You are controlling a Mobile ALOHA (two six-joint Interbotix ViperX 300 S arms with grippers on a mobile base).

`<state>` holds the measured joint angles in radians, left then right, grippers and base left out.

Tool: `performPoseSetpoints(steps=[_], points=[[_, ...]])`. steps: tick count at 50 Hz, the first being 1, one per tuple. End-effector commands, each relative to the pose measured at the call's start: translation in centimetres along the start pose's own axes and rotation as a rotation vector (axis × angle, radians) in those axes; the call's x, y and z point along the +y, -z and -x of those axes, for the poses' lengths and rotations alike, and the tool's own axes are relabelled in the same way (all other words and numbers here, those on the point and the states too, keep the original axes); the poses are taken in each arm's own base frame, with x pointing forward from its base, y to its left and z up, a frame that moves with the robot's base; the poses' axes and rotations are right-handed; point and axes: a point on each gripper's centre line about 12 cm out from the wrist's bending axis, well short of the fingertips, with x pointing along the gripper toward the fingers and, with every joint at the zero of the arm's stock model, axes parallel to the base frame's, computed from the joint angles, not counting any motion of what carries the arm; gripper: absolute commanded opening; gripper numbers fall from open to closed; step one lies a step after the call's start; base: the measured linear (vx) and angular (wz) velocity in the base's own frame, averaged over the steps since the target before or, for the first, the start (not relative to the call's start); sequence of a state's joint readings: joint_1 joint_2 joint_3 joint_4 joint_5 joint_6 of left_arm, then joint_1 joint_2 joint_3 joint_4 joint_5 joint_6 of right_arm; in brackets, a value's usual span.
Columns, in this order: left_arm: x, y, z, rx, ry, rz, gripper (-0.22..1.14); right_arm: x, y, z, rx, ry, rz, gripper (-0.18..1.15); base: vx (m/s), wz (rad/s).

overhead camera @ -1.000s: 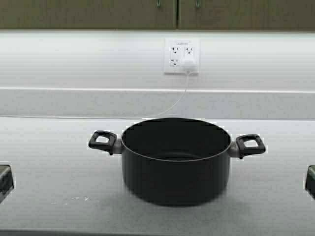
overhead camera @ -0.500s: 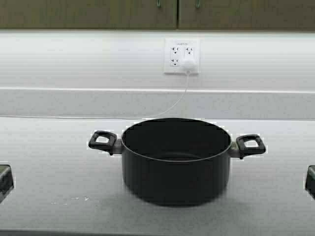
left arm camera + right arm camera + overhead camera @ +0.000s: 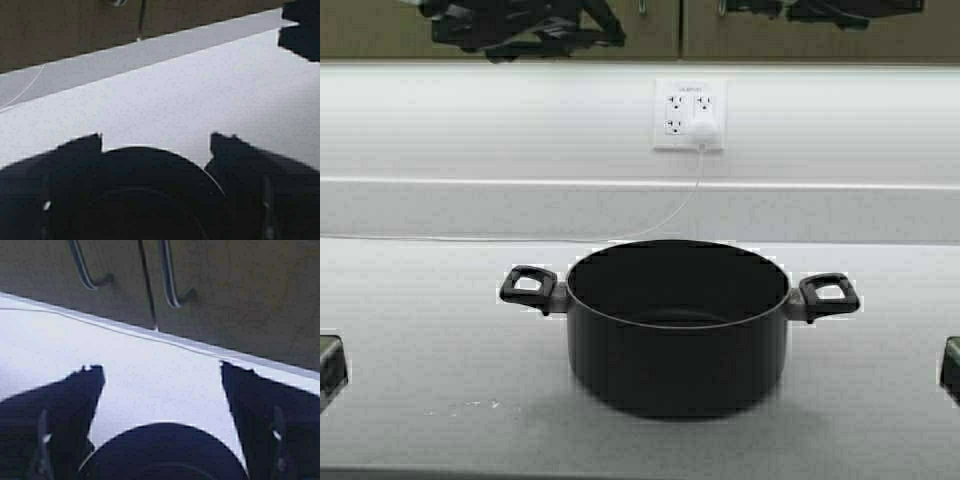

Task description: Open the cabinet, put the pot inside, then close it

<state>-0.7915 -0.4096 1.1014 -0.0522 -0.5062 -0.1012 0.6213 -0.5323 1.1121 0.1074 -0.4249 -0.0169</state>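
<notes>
Pot (image 3: pixel 677 325) sits centred on the near counter (image 3: pixel 420 300), clear of closed cabinet (image 3: pixel 770 35) doors above. Left gripper (image 3: pixel 156 142) and right gripper (image 3: pixel 162 375) both spread wide, holding nothing, apparently readied for the door handles (image 3: pixel 170 275).

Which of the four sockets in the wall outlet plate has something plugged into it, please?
The lower right socket of the outlet plate: a white plug sits in it, its thin white cord trailing down behind the pot. The other three are bare.

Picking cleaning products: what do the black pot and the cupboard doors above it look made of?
The wide round black pot looks like matte-coated metal: dull, no glare, grey metal joining its loop handles. The tan cabinet doors look like wood-grain laminate or wood, with slim shiny steel bar handles.
</notes>
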Motion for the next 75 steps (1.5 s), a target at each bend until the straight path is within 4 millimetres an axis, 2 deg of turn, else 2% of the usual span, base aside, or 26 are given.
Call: performPoseSetpoints(steps=[1, 10, 14, 22, 29, 37, 44, 66, 71, 75], points=[[-0.3, -0.4, -2.5, -0.057, -0.008, 0.034, 0.98, 0.1, -1.4, -2.1, -0.066, 0.037, 0.0, 1.01, 0.0, 0.0], [-1.9, -2.7, -5.3, -0.197, -0.005, 0.03, 0.97, 1.4, -6.4, -2.6, -0.233, 0.135, 0.01, 1.01, 0.0, 0.0], [-2.3, -3.6, -6.1, -0.23, -0.04, 0.018, 0.97, 2.0, -7.8, -2.7, -0.249, 0.194, 0.052, 1.01, 0.0, 0.0], [-2.9, -5.2, -6.9, -0.271, -0.133, -0.029, 0.97, 2.2, -8.9, -2.9, -0.202, 0.304, 0.037, 1.01, 0.0, 0.0], [-3.1, -6.7, -7.4, -0.327, -0.203, -0.104, 0.97, 2.1, -9.8, -2.9, -0.223, 0.323, 0.012, 1.0, 0.0, 0.0], [-3.2, -7.6, -8.7, -0.358, -0.228, -0.092, 0.97, 2.2, -10.6, -3.6, -0.242, 0.339, 0.008, 1.0, 0.0, 0.0], [-3.2, -7.6, -9.7, -0.354, -0.242, -0.076, 0.97, 2.5, -10.4, -4.8, -0.231, 0.347, 0.015, 1.0, 0.0, 0.0], [-2.3, -7.3, -10.5, -0.414, -0.334, -0.059, 0.97, 2.3, -9.0, -8.1, -0.228, 0.451, 0.048, 1.0, 0.0, 0.0], [-2.0, -7.0, -11.2, -0.416, -0.37, -0.042, 0.94, 2.1, -9.2, -8.6, -0.242, 0.489, 0.038, 0.93, 0.0, 0.0], [-1.8, -7.0, -11.7, -0.426, -0.396, -0.038, 0.84, 2.0, -9.2, -9.0, -0.242, 0.516, 0.018, 0.76, -0.01, 0.0]])
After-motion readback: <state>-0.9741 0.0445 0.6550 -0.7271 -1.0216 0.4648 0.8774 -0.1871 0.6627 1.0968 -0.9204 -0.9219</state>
